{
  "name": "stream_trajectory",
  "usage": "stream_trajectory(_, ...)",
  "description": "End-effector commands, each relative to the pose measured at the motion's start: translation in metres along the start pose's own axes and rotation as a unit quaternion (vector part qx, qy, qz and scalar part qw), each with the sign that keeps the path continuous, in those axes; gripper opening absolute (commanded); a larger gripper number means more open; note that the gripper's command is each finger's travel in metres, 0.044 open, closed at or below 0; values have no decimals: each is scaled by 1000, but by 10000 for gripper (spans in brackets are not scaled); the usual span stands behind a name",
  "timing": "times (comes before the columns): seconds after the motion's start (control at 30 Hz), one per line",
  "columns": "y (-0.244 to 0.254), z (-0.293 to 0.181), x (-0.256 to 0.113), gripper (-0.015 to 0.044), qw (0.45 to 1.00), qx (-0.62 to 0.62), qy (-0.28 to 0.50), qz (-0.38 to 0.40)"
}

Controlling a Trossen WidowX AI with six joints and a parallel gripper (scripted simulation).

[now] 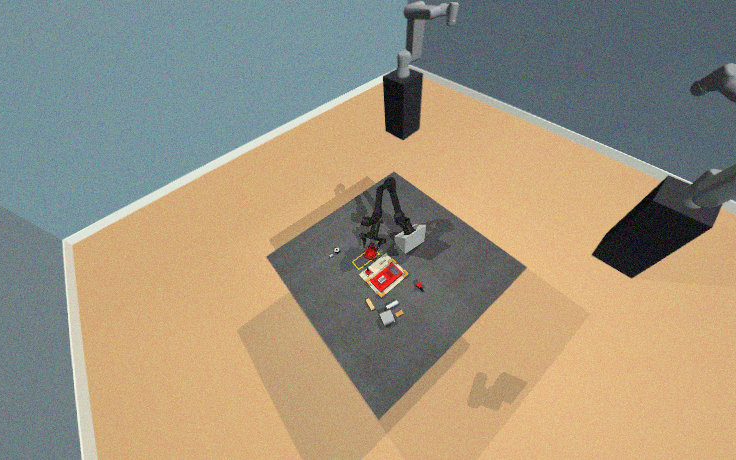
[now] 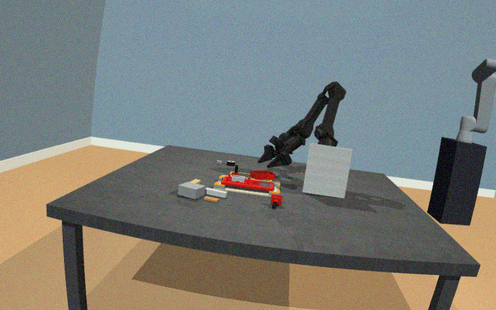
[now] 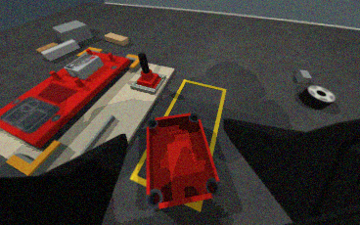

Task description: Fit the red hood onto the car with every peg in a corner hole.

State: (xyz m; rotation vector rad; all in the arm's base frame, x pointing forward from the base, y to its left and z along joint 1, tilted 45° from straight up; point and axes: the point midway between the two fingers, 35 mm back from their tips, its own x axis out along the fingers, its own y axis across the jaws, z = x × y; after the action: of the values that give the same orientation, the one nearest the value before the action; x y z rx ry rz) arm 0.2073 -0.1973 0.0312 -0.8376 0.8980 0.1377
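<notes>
The red hood [image 1: 370, 252] [image 2: 262, 175] [image 3: 178, 161] lies beside the jig, over one end of the yellow outline. Its hollow side and four corner bosses face up in the wrist view. My gripper [image 1: 371, 245] [image 2: 263, 164] [image 3: 176, 128] is open and empty, tilted above and behind the hood. The red chassis [image 1: 388, 277] [image 2: 248, 185] [image 3: 70, 105] sits in the pale jig [image 2: 248, 191] [image 3: 112, 108]. The grey engine block [image 1: 381, 279] [image 2: 238, 178] [image 3: 83, 66] stands on the deck among short red pegs.
A red-based black lever [image 2: 236, 169] [image 3: 149, 78] stands on the jig. A wheel [image 1: 336, 250] [image 3: 319, 94] lies beyond the yellow outline [image 3: 205, 86]. Grey block [image 1: 386, 317] [image 2: 191, 189] and smaller blocks lie past the chassis. A pale upright panel [image 1: 410, 238] [image 2: 327, 170] stands near the arm's base.
</notes>
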Motion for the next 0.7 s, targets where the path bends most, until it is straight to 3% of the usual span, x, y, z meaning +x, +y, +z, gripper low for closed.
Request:
stream_trajectory(0.0, 1, -3, 3, 440, 1000, -1, -2, 2)
stream_trajectory(0.67, 1, -19, 13, 440, 1000, -2, -2, -1)
